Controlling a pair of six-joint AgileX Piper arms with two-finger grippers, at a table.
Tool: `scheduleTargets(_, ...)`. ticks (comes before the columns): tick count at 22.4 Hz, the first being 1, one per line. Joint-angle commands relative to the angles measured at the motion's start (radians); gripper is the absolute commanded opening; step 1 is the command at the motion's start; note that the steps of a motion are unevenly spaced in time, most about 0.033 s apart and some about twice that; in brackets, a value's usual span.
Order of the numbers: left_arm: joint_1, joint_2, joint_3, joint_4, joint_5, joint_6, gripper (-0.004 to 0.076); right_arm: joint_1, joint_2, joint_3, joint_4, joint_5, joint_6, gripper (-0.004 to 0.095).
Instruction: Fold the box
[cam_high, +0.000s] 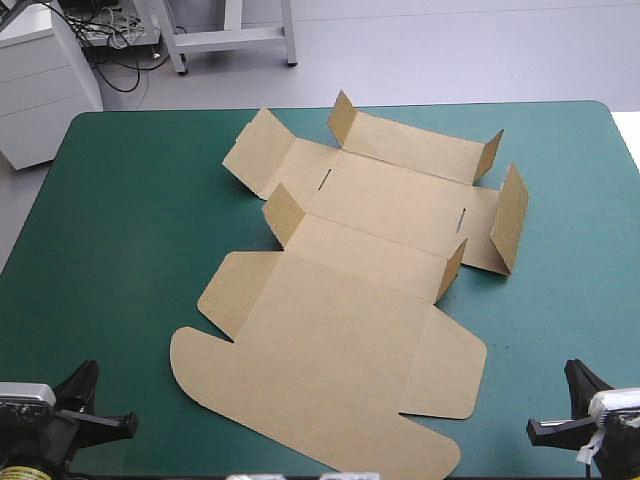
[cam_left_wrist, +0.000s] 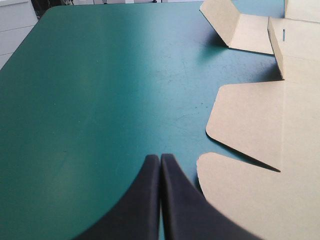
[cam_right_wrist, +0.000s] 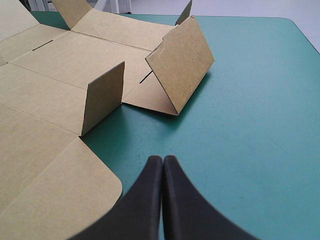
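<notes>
- The brown box (cam_high: 340, 300) lies spread open at mid-table on the teal-green cover (cam_high: 130, 220), mostly flat, with short flaps standing up on its 12-to-3 o'clock part.
- The left gripper (cam_left_wrist: 160, 159), at 7 o'clock, has its fingers pressed together on nothing, near the box's rounded flap.
- The right gripper (cam_right_wrist: 162, 160), at 5 o'clock, is likewise closed and empty.

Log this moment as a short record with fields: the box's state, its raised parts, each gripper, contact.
box: brown sheet, mostly flat on the teal-green cover, no walls tucked yet
raised parts: small flaps stand up in the far half, such as the corner flap; the right side panel tilts up
left gripper: shut, holding nothing, near the table's near left corner
right gripper: shut, holding nothing, near the near right corner
contact: neither gripper touches the box
</notes>
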Motion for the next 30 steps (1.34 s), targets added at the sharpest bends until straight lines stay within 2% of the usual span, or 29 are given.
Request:
scheduleTargets(1,0.002,0.017,-0.019,0.0,-0.073,0.0,-0.0032,0.002,-0.027,-0.03,-0.005,-0.077,-0.005,-0.0023)
scheduleTargets(7,0.002,0.017,-0.019,0.0,-0.073,0.0,-0.0032,0.002,-0.027,-0.03,-0.005,-0.077,-0.005,-0.0019)
scheduleTargets(12,0.002,0.017,-0.019,0.0,-0.073,0.0,-0.0032,0.002,-0.027,-0.03,-0.005,-0.077,-0.005,0.0032)
scheduleTargets(14,0.002,0.017,-0.019,0.0,-0.073,0.0,-0.0032,0.002,-0.027,-0.03,0.004,-0.077,-0.023,0.013)
scheduleTargets(15,0.002,0.017,-0.019,0.0,-0.073,0.0,-0.0032,0.002,-0.027,-0.03,0.016,-0.077,-0.032,0.0244)
scheduleTargets(16,0.002,0.017,-0.019,0.0,-0.073,0.0,-0.0032,0.002,-0.027,-0.03,0.018,-0.077,-0.038,0.0311)
scheduleTargets(17,0.002,0.017,-0.019,0.0,-0.073,0.0,-0.0032,0.002,-0.027,-0.03,0.035,-0.077,-0.053,0.0451)
scheduleTargets(18,0.002,0.017,-0.019,0.0,-0.073,0.0,-0.0032,0.002,-0.027,-0.03,0.035,-0.077,-0.06,0.0503)
scheduleTargets(19,0.002,0.017,-0.019,0.0,-0.073,0.0,-0.0032,0.002,-0.027,-0.03,0.035,-0.077,-0.06,0.0602)
scheduleTargets(21,0.002,0.017,-0.019,0.0,-0.073,0.0,-0.0032,0.002,-0.027,-0.03,0.035,-0.077,-0.06,0.0667)
scheduleTargets(30,0.002,0.017,-0.019,0.0,-0.073,0.0,-0.0032,0.002,-0.027,-0.03,0.048,-0.078,-0.052,0.0673)
